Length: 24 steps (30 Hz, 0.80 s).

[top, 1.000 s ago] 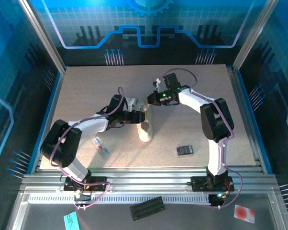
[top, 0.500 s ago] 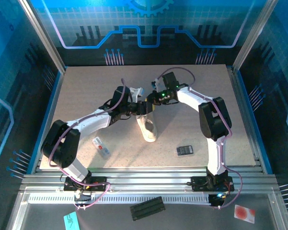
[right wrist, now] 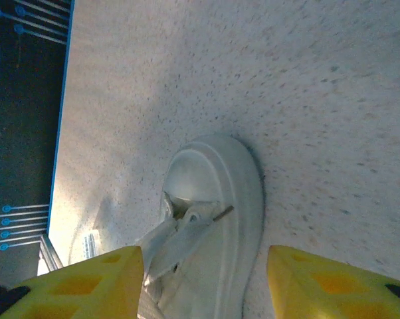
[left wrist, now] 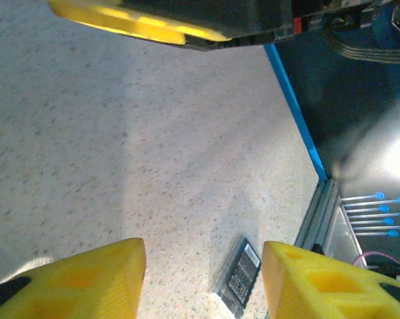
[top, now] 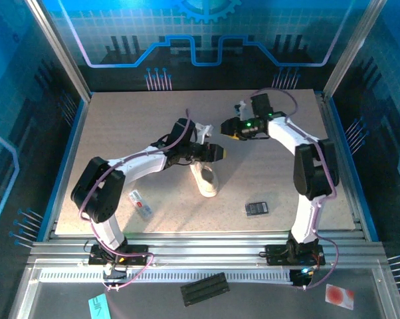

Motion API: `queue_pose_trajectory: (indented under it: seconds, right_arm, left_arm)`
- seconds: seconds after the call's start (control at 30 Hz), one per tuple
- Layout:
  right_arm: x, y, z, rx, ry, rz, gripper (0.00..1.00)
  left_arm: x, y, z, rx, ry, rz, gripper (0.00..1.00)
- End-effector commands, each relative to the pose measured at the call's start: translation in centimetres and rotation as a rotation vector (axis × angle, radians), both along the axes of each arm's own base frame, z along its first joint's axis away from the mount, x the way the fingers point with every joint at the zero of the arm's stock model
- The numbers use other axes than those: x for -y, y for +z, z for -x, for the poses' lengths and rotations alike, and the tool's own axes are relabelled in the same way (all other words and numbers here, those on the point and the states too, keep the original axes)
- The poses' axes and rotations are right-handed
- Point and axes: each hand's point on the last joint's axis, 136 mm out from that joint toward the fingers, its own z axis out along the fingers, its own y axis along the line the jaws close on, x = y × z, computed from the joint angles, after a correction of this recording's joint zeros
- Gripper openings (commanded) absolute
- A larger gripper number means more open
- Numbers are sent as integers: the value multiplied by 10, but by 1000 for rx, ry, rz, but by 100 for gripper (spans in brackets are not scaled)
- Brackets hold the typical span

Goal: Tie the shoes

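The white shoe point(top: 204, 178) lies on the table's middle, heel toward the near edge. In the right wrist view the shoe point(right wrist: 216, 206) sits below and between my yellow fingers point(right wrist: 87, 282), its pale laces point(right wrist: 170, 236) bunched loosely over the tongue. My right gripper point(top: 228, 127) hovers open behind and to the right of the shoe, holding nothing. The left gripper point(top: 217, 152) hangs just above the shoe's toe end, also open and empty. In the left wrist view the left gripper point(left wrist: 203, 279) frames table and a small black device between its pads.
A small black device point(top: 256, 208) lies right of the shoe, seen also as the black device point(left wrist: 238, 279) in the left wrist view. A white-and-red packet point(top: 141, 203) lies to the left. The blue table edge point(left wrist: 293, 100) runs along the right side.
The right gripper has opened, let the lace go and drawn back to the right. The left gripper has swung right, over the shoe's toe end, and widened a little.
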Motion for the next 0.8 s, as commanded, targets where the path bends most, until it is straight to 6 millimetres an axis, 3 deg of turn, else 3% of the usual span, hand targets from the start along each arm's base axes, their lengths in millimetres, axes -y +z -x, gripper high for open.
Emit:
queue_pose_trajectory:
  seconds: [0.0,0.2,0.33,0.53,0.63,0.77]
  right_arm:
    - [5,15,25,26,33,18,53]
    - [-9,4,67,68,111,25,55]
    - [-23,1,95,225,212,176,57]
    - [-44,-4,115,379,325,337,61]
    - [-56,-14,119,377,380,369,62]
    - [-65,-30,120,365,434,421,63]
  left_arm:
    - [8,43,13,119,-117,41,54]
    - [-13,69,28,228,-161,-24,61]
    - [-55,70,23,229,-80,-52,62]
    - [-146,26,10,183,167,-169,62]
    - [-159,-2,12,173,165,-242,61]
    - [-156,-23,12,195,120,-258,58]
